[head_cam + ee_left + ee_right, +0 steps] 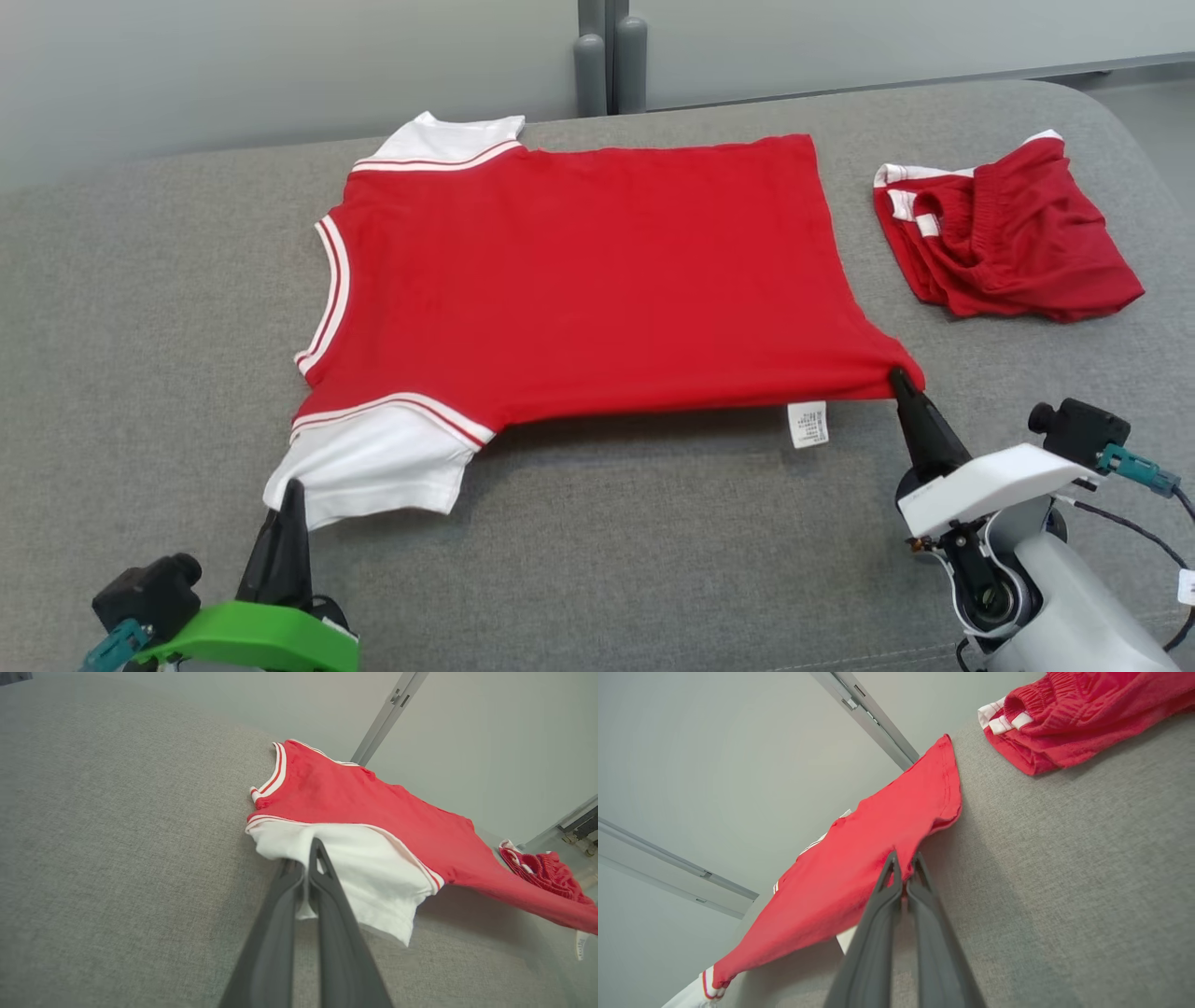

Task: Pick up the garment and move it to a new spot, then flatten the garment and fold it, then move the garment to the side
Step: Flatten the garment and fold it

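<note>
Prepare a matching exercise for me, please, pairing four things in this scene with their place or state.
Things:
1. left gripper
2. right gripper
3. crumpled red shorts with white stripes
4. small white care label

Places or states:
A. lying apart from the red fabric T-shirt, beyond its hem
B. shut on the white sleeve
C. shut on the red hem corner
D. sticking out from the T-shirt's near edge

Pairs: 1-B, 2-C, 3-A, 4-D.
</note>
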Controlling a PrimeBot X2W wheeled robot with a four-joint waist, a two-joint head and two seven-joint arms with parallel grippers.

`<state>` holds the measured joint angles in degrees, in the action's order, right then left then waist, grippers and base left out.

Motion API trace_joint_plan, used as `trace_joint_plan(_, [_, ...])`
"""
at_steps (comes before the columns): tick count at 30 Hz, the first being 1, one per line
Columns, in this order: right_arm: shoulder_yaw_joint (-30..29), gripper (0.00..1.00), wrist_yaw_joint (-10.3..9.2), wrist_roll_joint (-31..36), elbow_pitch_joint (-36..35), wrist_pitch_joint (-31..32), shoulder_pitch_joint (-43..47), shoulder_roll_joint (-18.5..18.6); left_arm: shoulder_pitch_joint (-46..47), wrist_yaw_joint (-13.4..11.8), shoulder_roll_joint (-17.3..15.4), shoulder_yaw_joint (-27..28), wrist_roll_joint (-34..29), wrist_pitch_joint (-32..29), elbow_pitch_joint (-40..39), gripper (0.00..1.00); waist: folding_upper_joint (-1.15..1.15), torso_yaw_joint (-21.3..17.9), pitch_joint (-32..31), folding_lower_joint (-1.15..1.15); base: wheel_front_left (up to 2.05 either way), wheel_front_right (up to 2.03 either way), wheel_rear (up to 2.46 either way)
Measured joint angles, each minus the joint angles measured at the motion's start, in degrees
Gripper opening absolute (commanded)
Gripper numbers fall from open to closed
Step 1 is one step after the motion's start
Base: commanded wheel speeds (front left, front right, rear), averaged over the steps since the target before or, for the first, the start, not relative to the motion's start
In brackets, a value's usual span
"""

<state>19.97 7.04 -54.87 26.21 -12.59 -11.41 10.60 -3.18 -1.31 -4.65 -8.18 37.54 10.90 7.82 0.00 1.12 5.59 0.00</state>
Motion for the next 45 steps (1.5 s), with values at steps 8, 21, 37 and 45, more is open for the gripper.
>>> trace_joint_plan(8, [1.0,0.0,0.01,0.1,-1.4,0.0,3.8,1.2,-5.5,-0.7,-0.1,-0.4,-0.5,0.2,-3.0,0.0,0.0,-1.5,-1.5,0.0,0.0,0.0,0.0])
trace_joint_plan(21, [1.7,0.0,0.0,0.1,0.5,0.9,6.3,2.0,-8.4,-1.0,-0.1,-3.4,-0.7,-3.3,1.0,0.0,0.0,0.4,-2.1,0.0,0.0,0.0,0.0])
trace_joint_plan(37, [2.3,0.0,-0.57,-0.1,8.6,2.0,6.0,0.2,-7.1,-1.3,-0.3,-3.9,-0.7,-5.9,6.9,0.0,0.0,-0.3,-2.7,0.0,0.0,0.0,0.0])
trace_joint_plan(45, [2.4,0.03,-0.57,-0.1,10.9,1.5,5.7,-0.9,-6.0,-1.8,0.1,-3.0,0.6,-5.9,8.5,0.0,0.0,-0.3,-3.3,0.0,0.0,0.0,0.0])
